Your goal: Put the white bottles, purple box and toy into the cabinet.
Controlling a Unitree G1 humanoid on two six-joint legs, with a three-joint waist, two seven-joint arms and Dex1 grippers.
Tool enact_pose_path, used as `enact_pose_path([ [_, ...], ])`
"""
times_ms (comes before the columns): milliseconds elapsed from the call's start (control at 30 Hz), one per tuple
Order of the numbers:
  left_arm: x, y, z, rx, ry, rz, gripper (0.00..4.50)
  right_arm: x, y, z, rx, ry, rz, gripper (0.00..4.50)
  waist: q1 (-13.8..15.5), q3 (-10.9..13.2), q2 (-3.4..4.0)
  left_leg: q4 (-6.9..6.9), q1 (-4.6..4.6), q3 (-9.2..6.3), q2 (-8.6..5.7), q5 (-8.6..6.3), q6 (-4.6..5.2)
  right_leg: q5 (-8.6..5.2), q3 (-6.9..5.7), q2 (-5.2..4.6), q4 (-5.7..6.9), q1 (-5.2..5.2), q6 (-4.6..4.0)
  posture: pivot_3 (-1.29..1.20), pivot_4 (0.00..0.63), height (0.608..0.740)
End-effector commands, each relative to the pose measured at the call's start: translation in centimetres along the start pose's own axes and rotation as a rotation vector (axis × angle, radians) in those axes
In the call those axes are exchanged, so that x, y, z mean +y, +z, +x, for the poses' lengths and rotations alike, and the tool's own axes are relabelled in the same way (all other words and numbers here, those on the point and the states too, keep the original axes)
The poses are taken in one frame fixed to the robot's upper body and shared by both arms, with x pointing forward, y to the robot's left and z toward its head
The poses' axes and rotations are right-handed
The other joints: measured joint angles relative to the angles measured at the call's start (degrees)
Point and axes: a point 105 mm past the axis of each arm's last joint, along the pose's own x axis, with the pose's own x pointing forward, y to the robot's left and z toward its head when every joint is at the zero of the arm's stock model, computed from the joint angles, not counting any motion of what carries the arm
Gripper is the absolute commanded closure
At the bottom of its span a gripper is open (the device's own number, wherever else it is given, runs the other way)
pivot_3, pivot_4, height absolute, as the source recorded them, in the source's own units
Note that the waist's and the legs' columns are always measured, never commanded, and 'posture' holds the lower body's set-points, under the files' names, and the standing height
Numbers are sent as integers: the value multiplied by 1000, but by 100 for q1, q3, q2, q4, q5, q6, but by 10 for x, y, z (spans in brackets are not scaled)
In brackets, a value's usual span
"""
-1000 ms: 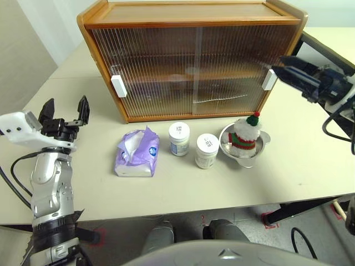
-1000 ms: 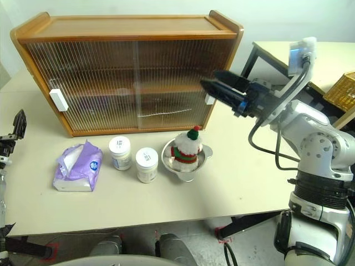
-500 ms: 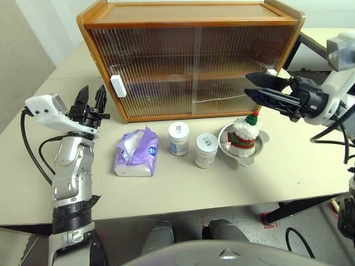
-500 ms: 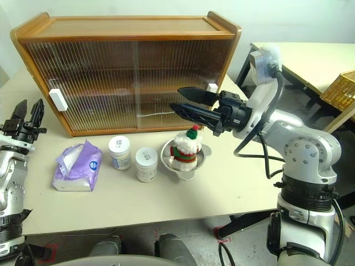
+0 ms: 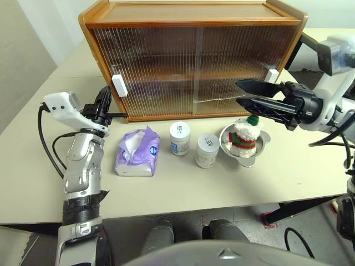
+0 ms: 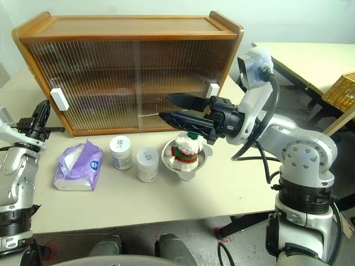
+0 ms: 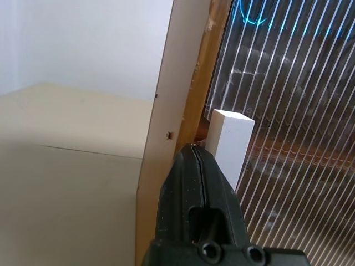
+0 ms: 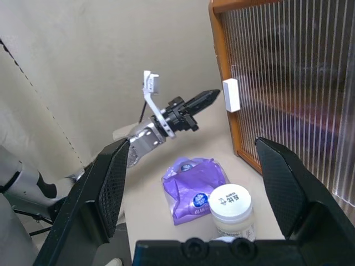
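Left gripper [image 5: 105,97] fingers pressing together, empty, tips pointing at white handle [image 5: 117,86] at cabinet [image 5: 191,58] left edge; right gripper [image 5: 248,93] fingers spreading wide, hovering over toy [image 5: 244,134] sitting in metal bowl [image 5: 258,155]; white bottles [image 5: 192,144], purple box [image 5: 136,153] lying before cabinet, mid-table [image 5: 166,185]

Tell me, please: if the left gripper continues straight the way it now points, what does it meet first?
Most likely the white handle at the cabinet's left edge: the shut left gripper points at it from close range, though the remaining gap is unclear.
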Motion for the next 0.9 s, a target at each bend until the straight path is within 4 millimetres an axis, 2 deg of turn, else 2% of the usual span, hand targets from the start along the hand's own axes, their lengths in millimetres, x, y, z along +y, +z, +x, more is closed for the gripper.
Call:
enact_pose_path([
  [33, -5, -9, 5, 19, -22, 1, 4458, 5, -4, 5, 10, 17, 3, 0, -3, 0, 0, 0, -1, 0, 0, 0, 0, 1, 2, 0, -1, -1, 1, -100, 31, 740],
  [300, -9, -15, 11, 20, -44, -10, 4458, 5, -6, 8, -4, 5, -18, 0, -20, -1, -1, 2, -11, 0, 1, -1, 3, 9, 3, 0, -7, -8, 15, -110, 29, 740],
  [900, -65, -24, 18, 36, -235, -95, 4458, -1, -6, 8, -71, -63, -133, 0, -61, -3, -3, 17, -15, 12, -4, -1, 12, 22, -17, 0, -14, -5, 38, -137, 17, 740],
])
